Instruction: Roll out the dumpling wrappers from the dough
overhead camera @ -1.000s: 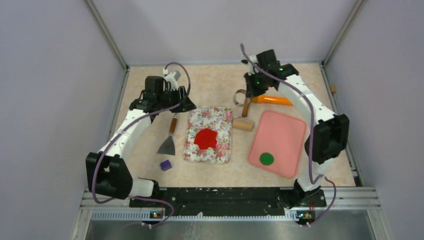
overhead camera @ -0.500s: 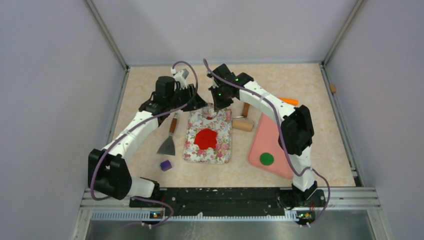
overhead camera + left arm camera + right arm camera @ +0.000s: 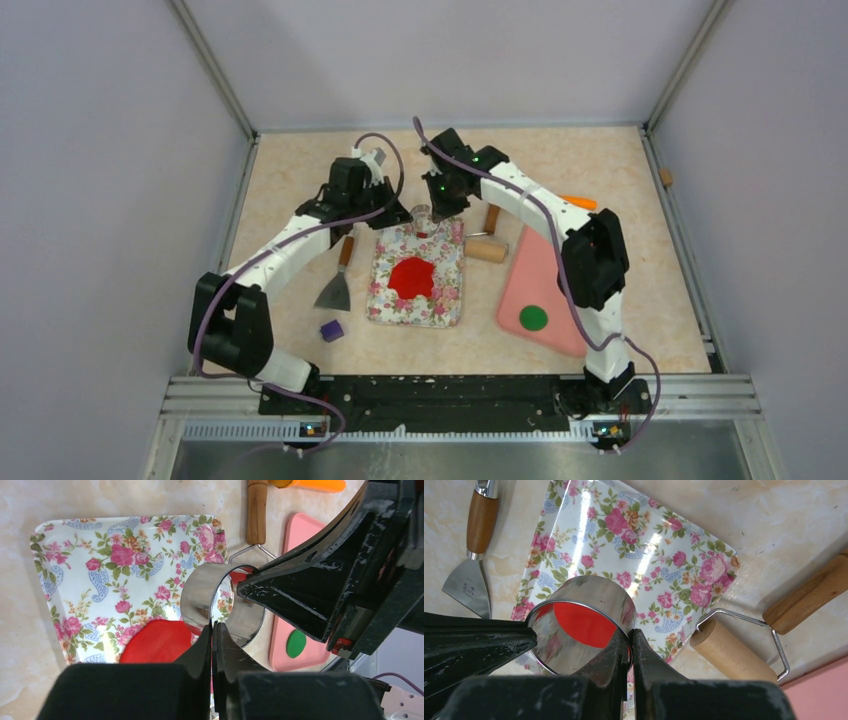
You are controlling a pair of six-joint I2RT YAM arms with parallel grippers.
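Dough (image 3: 411, 276), red and flattened, lay mid-tray (image 3: 386, 300). Right gripper (image 3: 629, 639) clamped the ring cutter (image 3: 594, 594) by its wall above the tray's far end; left gripper (image 3: 213, 628) pinched the opposite wall. Step judged: cutting wrappers. Next: lower cutter squarely onto dough.

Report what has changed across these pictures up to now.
The right gripper swung left from the table's far right, bringing the shiny metal ring cutter above the floral rectangular tray's far edge. The left gripper moved right to the ring's opposite wall; whether it grips is unclear. The flattened red dough, green clay disc, wooden rolling pin, metal scraper and purple cube stayed put.
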